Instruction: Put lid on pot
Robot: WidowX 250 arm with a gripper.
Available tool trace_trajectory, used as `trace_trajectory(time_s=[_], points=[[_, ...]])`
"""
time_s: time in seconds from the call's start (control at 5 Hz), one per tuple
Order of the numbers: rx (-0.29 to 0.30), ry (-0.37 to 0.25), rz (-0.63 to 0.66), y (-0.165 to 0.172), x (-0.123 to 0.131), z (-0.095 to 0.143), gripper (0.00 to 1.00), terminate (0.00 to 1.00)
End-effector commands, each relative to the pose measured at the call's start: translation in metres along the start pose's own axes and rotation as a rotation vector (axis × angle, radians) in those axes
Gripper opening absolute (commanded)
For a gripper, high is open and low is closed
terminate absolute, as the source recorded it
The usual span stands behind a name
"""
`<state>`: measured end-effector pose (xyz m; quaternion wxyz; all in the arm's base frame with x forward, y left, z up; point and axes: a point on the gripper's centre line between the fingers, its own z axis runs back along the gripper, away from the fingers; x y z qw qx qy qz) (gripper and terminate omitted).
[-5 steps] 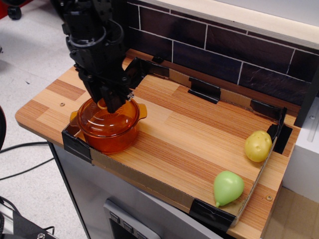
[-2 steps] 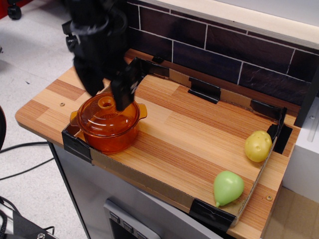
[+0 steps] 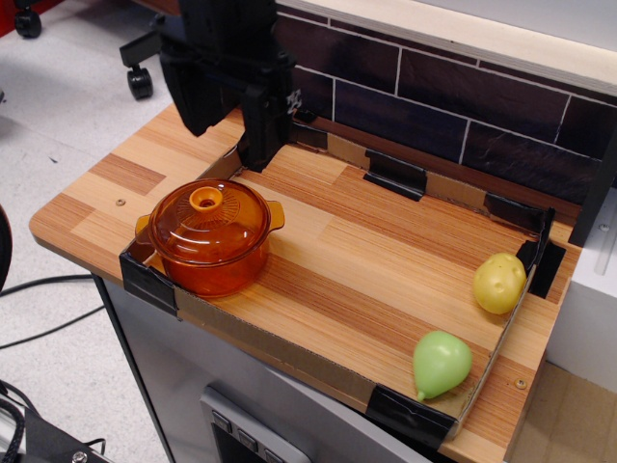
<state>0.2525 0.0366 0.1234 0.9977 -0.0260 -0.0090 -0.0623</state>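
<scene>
The translucent orange lid sits flat on the orange pot at the front left corner of the wooden board, its ring knob upright at the centre. One of the pot's side handles shows on the right. My black gripper hangs above and behind the pot, clear of the lid. Its two fingers stand apart with wood showing between them, and they hold nothing.
A yellow toy fruit and a green toy pear lie at the right end of the board. A low cardboard rim with black tape corners edges the board. A dark brick wall runs along the back.
The gripper, which was down at the lid's knob, let go and rose up and back. The lid now rests on the pot by itself.
</scene>
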Motion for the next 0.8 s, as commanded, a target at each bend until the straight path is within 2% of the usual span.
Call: trace_trajectory(time_s=[0.0, 0.4, 0.6], points=[[0.021, -0.056, 0.002, 0.0009, 0.0093, 0.0162, 1.0, 0.0], [0.021, -0.056, 0.002, 0.0009, 0.0093, 0.0162, 1.0, 0.0], [0.021, -0.056, 0.002, 0.0009, 0.0093, 0.0162, 1.0, 1.0]])
